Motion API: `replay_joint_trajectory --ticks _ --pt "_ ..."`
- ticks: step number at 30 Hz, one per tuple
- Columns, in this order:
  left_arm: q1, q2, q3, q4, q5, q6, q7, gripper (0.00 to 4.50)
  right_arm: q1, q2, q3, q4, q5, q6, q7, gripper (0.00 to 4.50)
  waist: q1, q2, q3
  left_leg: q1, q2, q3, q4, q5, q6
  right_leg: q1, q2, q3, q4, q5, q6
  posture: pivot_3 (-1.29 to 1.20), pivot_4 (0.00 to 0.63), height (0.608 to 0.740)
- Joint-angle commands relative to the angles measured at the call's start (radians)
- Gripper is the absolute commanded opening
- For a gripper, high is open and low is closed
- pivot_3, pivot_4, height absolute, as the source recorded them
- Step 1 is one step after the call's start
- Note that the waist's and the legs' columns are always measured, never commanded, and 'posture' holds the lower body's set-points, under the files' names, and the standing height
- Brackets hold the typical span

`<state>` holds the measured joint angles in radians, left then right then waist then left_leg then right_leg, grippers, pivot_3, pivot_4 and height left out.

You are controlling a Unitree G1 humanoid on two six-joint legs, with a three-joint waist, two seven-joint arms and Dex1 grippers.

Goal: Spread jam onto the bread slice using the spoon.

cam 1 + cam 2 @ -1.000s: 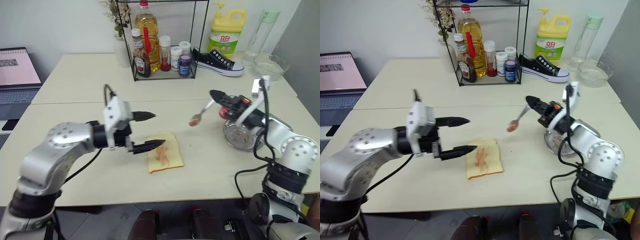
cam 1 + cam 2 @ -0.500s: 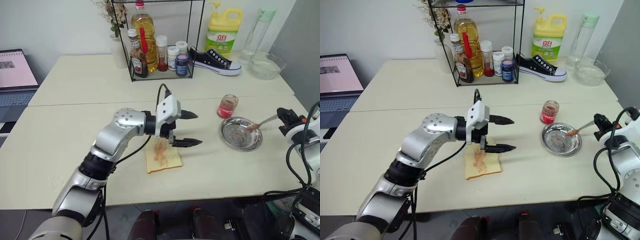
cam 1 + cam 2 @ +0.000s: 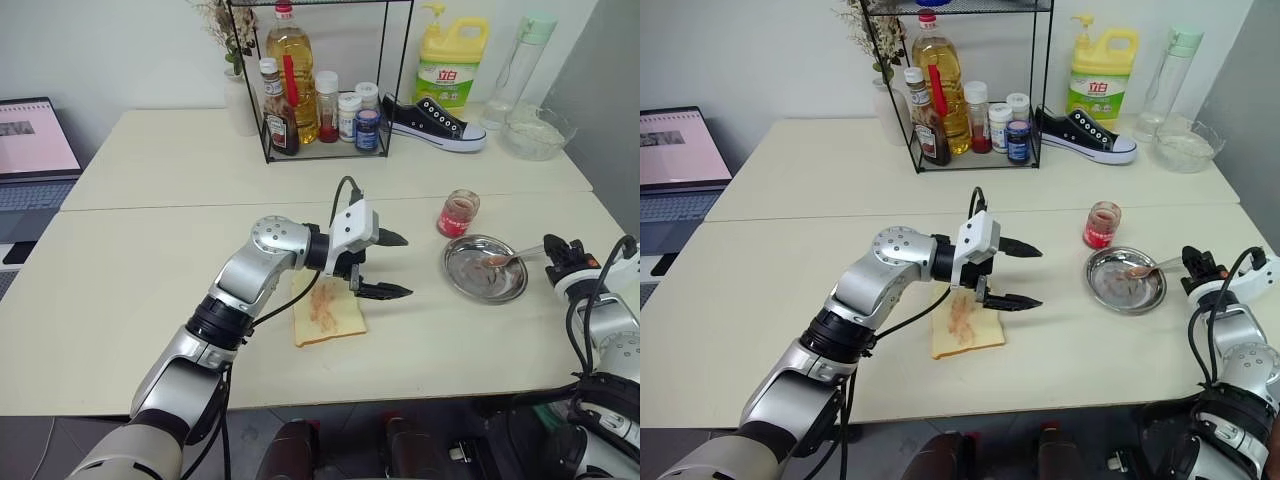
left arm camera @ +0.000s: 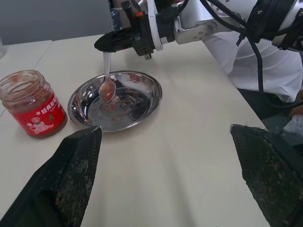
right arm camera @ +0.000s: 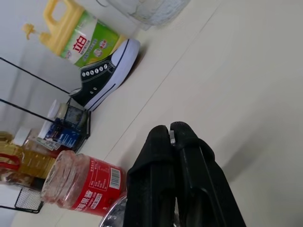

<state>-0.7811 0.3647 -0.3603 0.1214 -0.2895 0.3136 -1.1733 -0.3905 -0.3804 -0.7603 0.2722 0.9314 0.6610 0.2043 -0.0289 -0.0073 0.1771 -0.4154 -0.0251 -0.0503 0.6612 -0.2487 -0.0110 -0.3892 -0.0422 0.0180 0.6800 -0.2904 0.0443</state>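
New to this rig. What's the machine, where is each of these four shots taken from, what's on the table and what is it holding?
It is a two-armed humanoid robot. Two pictures come from cameras in its head, looking down over the table; the other two come from a camera on each wrist, looking along that arm's tool.

The left tool is open and empty, above the bread slice, which carries a reddish smear of jam. The right tool is shut on the handle of the spoon, whose bowl, with some jam in it, is over the steel plate. Beside the plate stands an open jam jar.

At the back of the table are a wire rack of bottles, a yellow detergent jug, a black sneaker, a clear bottle and a glass bowl. A laptop sits at the left.
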Motion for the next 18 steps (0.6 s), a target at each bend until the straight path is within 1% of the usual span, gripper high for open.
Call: replay_joint_trajectory --ticks 1,3,6,8,9,10,13,14,15,16,18 --pt "0.000 0.002 0.015 -0.049 0.000 -0.007 -0.011 4.50 0.014 -0.005 0.001 0.029 0.004 -0.021 0.035 0.02 0.000 0.000 0.000 0.000 0.000 0.000 0.000 0.000 0.000 0.000 0.000 0.000 0.000 0.000 0.000 0.00 0.150 0.740" --pt "0.004 0.004 0.016 -0.059 -0.001 -0.002 -0.011 4.50 0.006 -0.005 -0.011 0.048 0.009 -0.032 0.031 0.02 0.000 0.000 0.000 0.000 0.000 0.000 0.000 0.000 0.000 0.000 0.000 0.000 0.000 0.000 0.000 0.00 0.150 0.740" --pt "0.006 0.007 0.019 -0.064 -0.001 0.003 -0.013 4.50 -0.007 -0.011 -0.027 0.065 0.025 -0.038 0.022 0.69 0.000 0.000 0.000 0.000 0.000 0.000 0.000 0.000 0.000 0.000 0.000 0.000 0.000 0.000 0.000 0.00 0.150 0.740" --pt "0.005 0.009 0.021 -0.064 0.001 0.004 -0.014 4.50 -0.015 -0.021 -0.038 0.083 0.028 -0.045 0.016 1.33 0.000 0.000 0.000 0.000 0.000 0.000 0.000 0.000 0.000 0.000 0.000 0.000 0.000 0.000 0.000 0.00 0.150 0.740" --pt "0.005 0.010 0.022 -0.064 0.002 0.004 -0.014 4.50 -0.018 -0.028 -0.044 0.090 0.030 -0.048 0.013 1.72 0.000 0.000 0.000 0.000 0.000 0.000 0.000 0.000 0.000 0.000 0.000 0.000 0.000 0.000 0.000 0.00 0.150 0.740" --pt "0.005 0.011 0.023 -0.065 0.002 0.005 -0.014 4.50 -0.021 -0.035 -0.050 0.095 0.033 -0.049 0.011 2.00 0.000 0.000 0.000 0.000 0.000 0.000 0.000 0.000 0.000 0.000 0.000 0.000 0.000 0.000 0.000 0.00 0.150 0.740" --pt "0.008 0.027 0.034 -0.076 0.000 0.012 -0.015 4.50 -0.026 -0.073 -0.078 0.081 0.053 -0.037 -0.005 3.17 0.000 0.000 0.000 0.000 0.000 0.000 0.000 0.000 0.000 0.000 0.000 0.000 0.000 0.000 0.000 0.00 0.150 0.740" --pt "0.018 0.051 0.052 -0.083 -0.004 0.019 -0.016 4.50 -0.019 -0.111 -0.089 0.053 0.054 -0.025 -0.011 3.17 0.000 0.000 0.000 0.000 0.000 0.000 0.000 0.000 0.000 0.000 0.000 0.000 0.000 0.000 0.000 0.00 0.150 0.740" --pt "0.027 0.073 0.067 -0.090 -0.007 0.027 -0.017 4.50 -0.013 -0.142 -0.095 0.031 0.052 -0.018 -0.013 3.59 0.000 0.000 0.000 0.000 0.000 0.000 0.000 0.000 0.000 0.000 0.000 0.000 0.000 0.000 0.000 0.00 0.150 0.740" --pt "0.038 0.099 0.083 -0.099 -0.013 0.039 -0.021 4.50 -0.010 -0.177 -0.097 0.012 0.038 -0.021 -0.020 3.59 0.000 0.002 0.000 0.000 0.000 0.000 0.000 0.000 0.000 0.000 0.000 0.000 0.000 0.000 0.000 0.00 0.150 0.740" --pt "0.058 0.145 0.108 -0.116 -0.023 0.062 -0.025 4.50 -0.002 -0.239 -0.076 -0.012 -0.003 -0.032 -0.012 4.26 0.000 0.005 0.001 0.000 0.000 0.001 0.000 0.000 0.000 0.000 0.000 0.001 0.000 0.000 0.000 0.00 0.150 0.740"
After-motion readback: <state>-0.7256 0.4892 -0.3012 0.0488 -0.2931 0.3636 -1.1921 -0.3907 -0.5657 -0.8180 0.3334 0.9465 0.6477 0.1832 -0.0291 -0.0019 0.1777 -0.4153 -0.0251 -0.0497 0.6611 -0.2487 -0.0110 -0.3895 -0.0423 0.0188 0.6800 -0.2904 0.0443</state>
